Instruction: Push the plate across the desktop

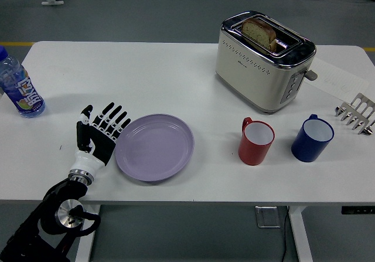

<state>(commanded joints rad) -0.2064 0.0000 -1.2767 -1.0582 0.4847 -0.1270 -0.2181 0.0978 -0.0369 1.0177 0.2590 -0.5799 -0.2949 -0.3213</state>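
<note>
A lilac plate (154, 147) lies flat on the white table (176, 80), left of centre and near the front edge. My left hand (103, 132) is palm up at the plate's left rim, fingers spread and straight, its little-finger side against the rim. It holds nothing. The black forearm runs down to the lower left corner. My right arm does not show.
A red mug (256, 140) and a blue mug (313, 138) stand to the plate's right. Behind them sits a cream toaster (263, 61) with bread in a slot. A water bottle (19, 87) stands at the far left, a toast rack (357, 114) at the right edge.
</note>
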